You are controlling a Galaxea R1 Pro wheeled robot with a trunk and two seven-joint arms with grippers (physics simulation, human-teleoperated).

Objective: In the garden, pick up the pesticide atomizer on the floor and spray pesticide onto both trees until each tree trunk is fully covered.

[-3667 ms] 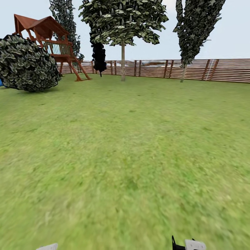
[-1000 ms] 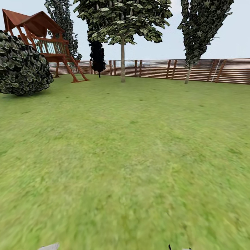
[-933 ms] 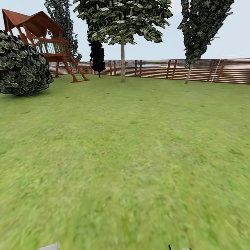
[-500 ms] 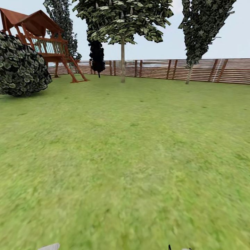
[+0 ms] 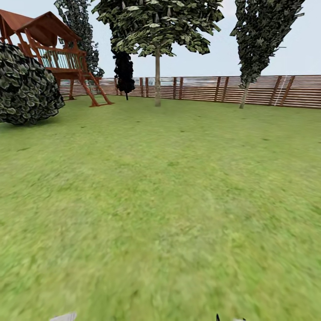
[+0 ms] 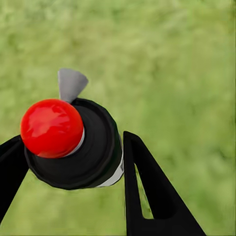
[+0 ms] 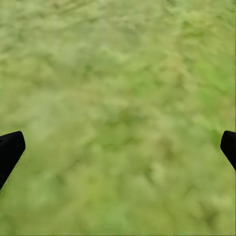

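- Two risks stand out: the pesticide atomizer (image 6: 73, 142) slipping in the grasp while the base rolls over the lawn (image 5: 169, 200), and spraying from too far off, so mist falls short of the bark.
- Left gripper (image 6: 69, 162) has its two black fingers closed against the bottle's black body, red nozzle top facing the wrist camera; a jolt could tilt it and turn the spout off target.
- Right gripper (image 7: 118, 142) is spread wide and holds nothing, grass beneath it.
- One tree trunk (image 5: 157, 78) stands at 12 o'clock, far off by the wooden fence (image 5: 249, 90); a second, leaning trunk (image 5: 243, 96) sits at 1 o'clock.
- Open grass runs unbroken ahead to both.
- Round bush (image 5: 26, 84) and red playhouse (image 5: 53, 49) crowd 10 o'clock; steering left risks brushing them.
- Fence closes the far edge, limiting room behind the trunks, so full coverage may be awkward.
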